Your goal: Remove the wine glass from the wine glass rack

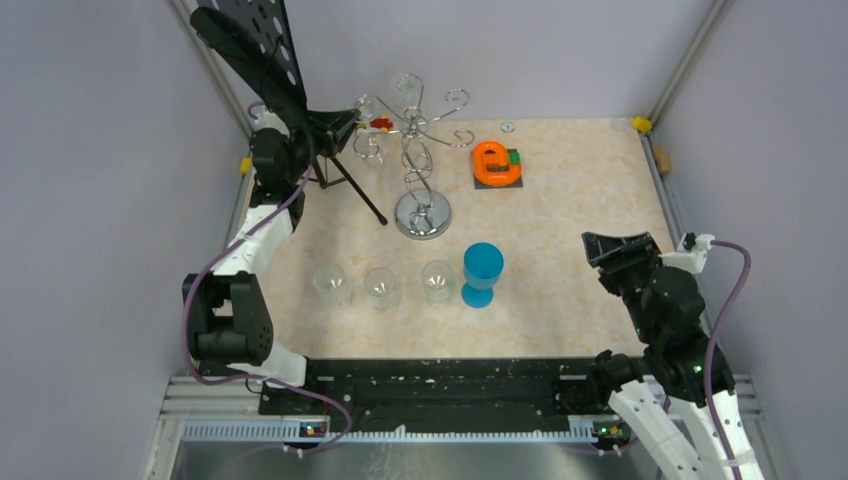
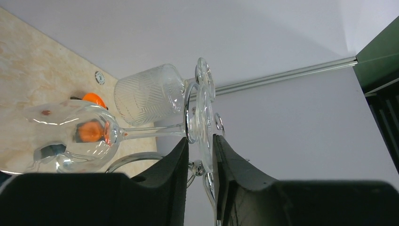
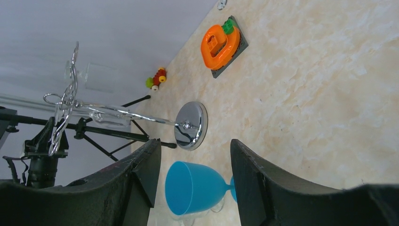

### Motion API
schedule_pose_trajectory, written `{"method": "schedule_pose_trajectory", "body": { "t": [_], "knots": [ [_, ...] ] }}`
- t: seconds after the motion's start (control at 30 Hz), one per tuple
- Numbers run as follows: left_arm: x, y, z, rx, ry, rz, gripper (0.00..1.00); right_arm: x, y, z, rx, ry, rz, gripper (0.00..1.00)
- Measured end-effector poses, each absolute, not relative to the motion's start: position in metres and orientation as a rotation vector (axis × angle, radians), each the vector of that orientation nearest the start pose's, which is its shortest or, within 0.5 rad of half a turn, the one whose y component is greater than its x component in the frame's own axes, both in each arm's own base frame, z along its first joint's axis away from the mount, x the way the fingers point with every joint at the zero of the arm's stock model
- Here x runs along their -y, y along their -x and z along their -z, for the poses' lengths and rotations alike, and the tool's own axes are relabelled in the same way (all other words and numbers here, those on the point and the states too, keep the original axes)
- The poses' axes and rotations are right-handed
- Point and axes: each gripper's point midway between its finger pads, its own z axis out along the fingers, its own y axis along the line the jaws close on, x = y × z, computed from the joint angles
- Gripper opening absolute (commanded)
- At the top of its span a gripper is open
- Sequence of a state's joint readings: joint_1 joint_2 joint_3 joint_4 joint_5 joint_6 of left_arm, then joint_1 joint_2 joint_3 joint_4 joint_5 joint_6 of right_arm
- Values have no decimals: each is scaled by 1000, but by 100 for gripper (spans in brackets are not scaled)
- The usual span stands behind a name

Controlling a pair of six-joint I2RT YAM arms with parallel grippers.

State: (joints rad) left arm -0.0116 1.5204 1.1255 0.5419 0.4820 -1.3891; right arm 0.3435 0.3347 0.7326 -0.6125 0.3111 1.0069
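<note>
The chrome wine glass rack point(image 1: 416, 150) stands at the back middle on its round mirrored base point(image 1: 422, 213). A clear wine glass point(image 2: 70, 132) hangs by its foot point(image 2: 203, 113) in a curled hook point(image 2: 189, 117). A ribbed glass point(image 2: 148, 94) hangs beside it. My left gripper point(image 2: 201, 141) is at the rack's left hooks point(image 1: 345, 127). Its jaws stand close together around the glass's foot and the hook wire. My right gripper point(image 3: 195, 146) is open and empty over the right side of the table point(image 1: 603, 250).
A black tripod music stand point(image 1: 250, 50) rises at the back left, close to my left arm. Three clear glasses point(image 1: 381, 287) and a blue goblet point(image 1: 482, 272) stand in a row in front of the rack. An orange toy point(image 1: 497, 163) lies on a dark plate.
</note>
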Motion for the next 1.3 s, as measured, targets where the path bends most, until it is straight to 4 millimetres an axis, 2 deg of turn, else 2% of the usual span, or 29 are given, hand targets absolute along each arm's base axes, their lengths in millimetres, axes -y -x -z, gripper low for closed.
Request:
{"method": "schedule_pose_trajectory", "body": {
  "t": [0.4,0.53,0.7,0.97,1.2,1.3],
  "knots": [
    [123,-465,-356,-1508,668,1452,21,-54,-210,-273,-1645,-806,-692,57],
    [122,-465,-355,-1516,676,1442,28,-55,-211,-271,-1646,-806,-691,57],
    [119,-467,-355,-1548,671,1379,29,-57,-213,-268,-1659,-804,-692,57],
    [114,-463,-358,-1568,660,1305,17,-60,-216,-265,-1667,-797,-701,57],
    [119,-462,-365,-1549,665,1368,1,-60,-216,-266,-1664,-795,-705,56],
    [119,-462,-369,-1534,670,1396,0,-61,-216,-265,-1665,-795,-704,56]
  ]
}}
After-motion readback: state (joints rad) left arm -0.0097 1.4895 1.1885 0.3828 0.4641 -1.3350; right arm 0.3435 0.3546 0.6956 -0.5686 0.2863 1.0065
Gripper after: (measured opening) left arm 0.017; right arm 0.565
